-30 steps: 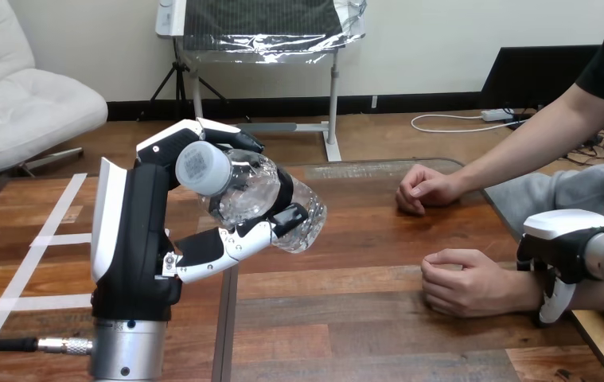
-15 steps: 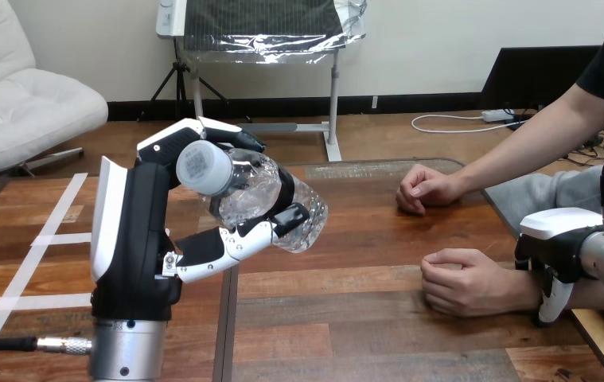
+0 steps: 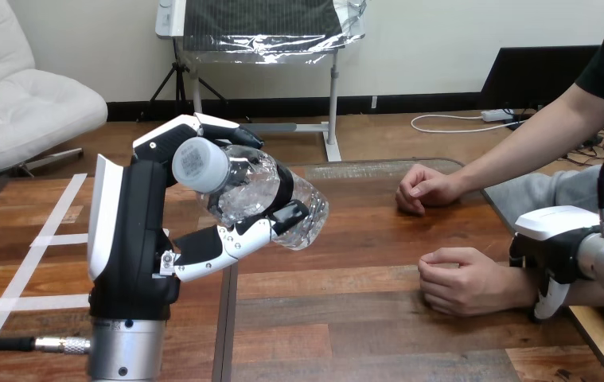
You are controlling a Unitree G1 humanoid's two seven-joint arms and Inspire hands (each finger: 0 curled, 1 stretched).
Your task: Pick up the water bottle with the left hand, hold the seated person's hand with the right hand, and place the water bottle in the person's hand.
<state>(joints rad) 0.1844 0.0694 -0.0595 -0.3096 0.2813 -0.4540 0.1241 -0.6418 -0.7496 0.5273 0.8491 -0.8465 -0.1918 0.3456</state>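
Water bottle (image 3: 263,195) gripped in left hand (image 3: 135,231), raised over counter's (image 3: 362,334) left. Right hand (image 3: 553,247) at person's wrist (image 3: 524,288) by right edge; can't tell its grip.

The water bottle (image 3: 259,195) is clear and glinting, with a pale grey-white cap (image 3: 200,165). The left hand (image 3: 135,239) is black with white shells and black-and-white fingers, above a silver forearm (image 3: 127,358). The right hand (image 3: 557,255) is black under a white shell. The tabletop (image 3: 346,318) is streaky brown wood in darker and lighter planks, and white tape strips (image 3: 44,239) cross it at the left.
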